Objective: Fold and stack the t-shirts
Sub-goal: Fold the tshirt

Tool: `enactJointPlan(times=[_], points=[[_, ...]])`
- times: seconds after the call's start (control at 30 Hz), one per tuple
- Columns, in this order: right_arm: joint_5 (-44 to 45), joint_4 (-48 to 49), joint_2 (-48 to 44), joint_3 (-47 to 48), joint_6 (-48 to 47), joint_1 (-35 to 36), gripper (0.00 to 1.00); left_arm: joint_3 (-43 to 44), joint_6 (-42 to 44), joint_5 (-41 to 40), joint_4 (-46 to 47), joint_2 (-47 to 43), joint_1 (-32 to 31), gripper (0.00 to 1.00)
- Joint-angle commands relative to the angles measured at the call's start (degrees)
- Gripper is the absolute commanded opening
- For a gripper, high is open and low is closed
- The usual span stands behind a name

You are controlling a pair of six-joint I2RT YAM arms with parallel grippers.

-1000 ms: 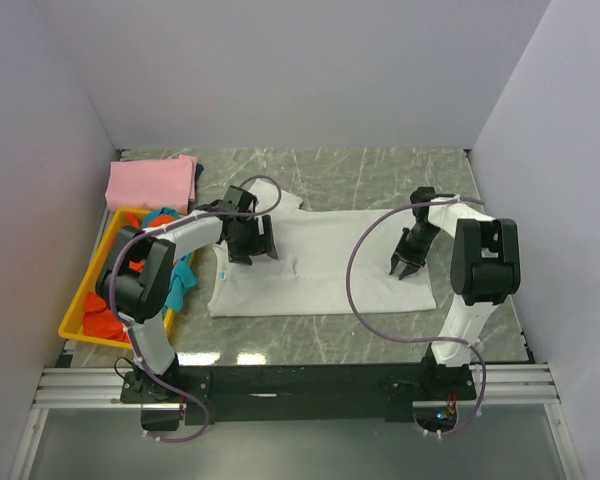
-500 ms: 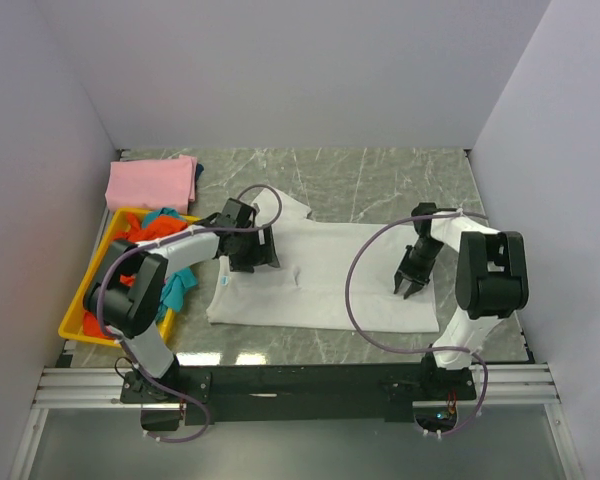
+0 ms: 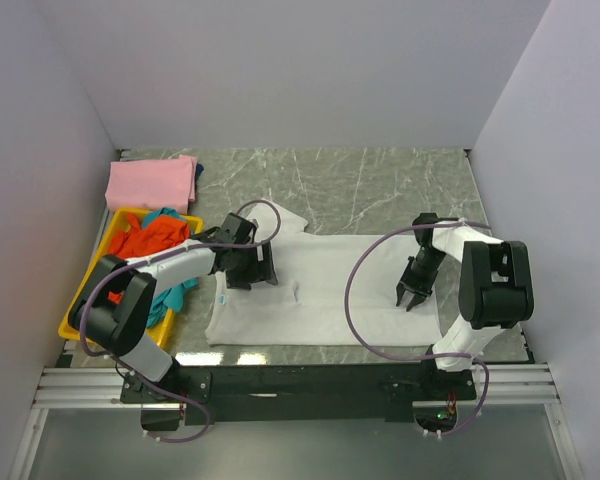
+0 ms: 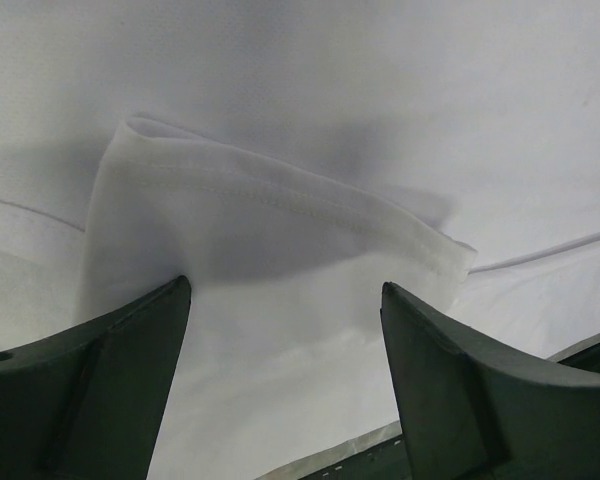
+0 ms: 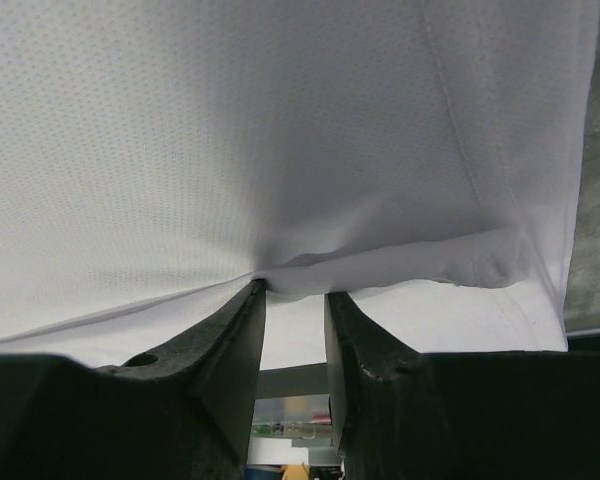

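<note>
White soft cloth t-shirt (image 3: 320, 285) is pressed under my right fingers (image 5: 230, 360), which are set narrow and rest on a bunched fold near its right end. My left fingers (image 4: 110, 370) stand wide, straddling a folded sleeve without gripping it. The shirt lies spread on the grey marble tabletop (image 3: 380, 180), right of the yellow plastic tray (image 3: 68, 322). I judge that pulling from one side only could slip that thin pinch or drag wrinkles across the cloth.

Midway along the table (image 3: 380, 180), a spread shirt (image 3: 330, 285); left of it a tray (image 3: 72, 322) holding a heap of shirts (image 3: 145, 240); behind the tray, a folded shirt (image 3: 150, 183).
</note>
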Motion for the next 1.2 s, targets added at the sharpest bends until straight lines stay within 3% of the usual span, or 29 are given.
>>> enactJointPlan(times=[0.0, 0.2, 0.53, 0.87, 1.17], points=[[3.82, -0.42, -1.48, -0.79, 0.29, 0.25, 0.37, -0.68, -0.61, -1.69, -5.23, -1.27, -0.32, 0.84], [3.82, -3.67, -3.50, 4.30, 0.38, 0.25, 0.37, 5.29, -0.08, -2.66, -8.66, -2.06, -0.32, 0.85], [5.93, -7.29, -3.86, 21.09, -0.93, -1.15, 0.38, 19.01, 2.55, -4.32, -13.32, 0.83, -0.23, 0.89], [12.35, 3.77, 3.53, 26.20, -5.07, -4.49, 0.38, 29.64, 5.11, -4.42, -15.17, 7.25, 1.61, 0.90], [8.85, 12.66, 9.42, 26.72, -4.63, -8.98, 0.37, 32.20, 4.32, -2.13, -15.08, 8.93, 6.00, 0.90]])
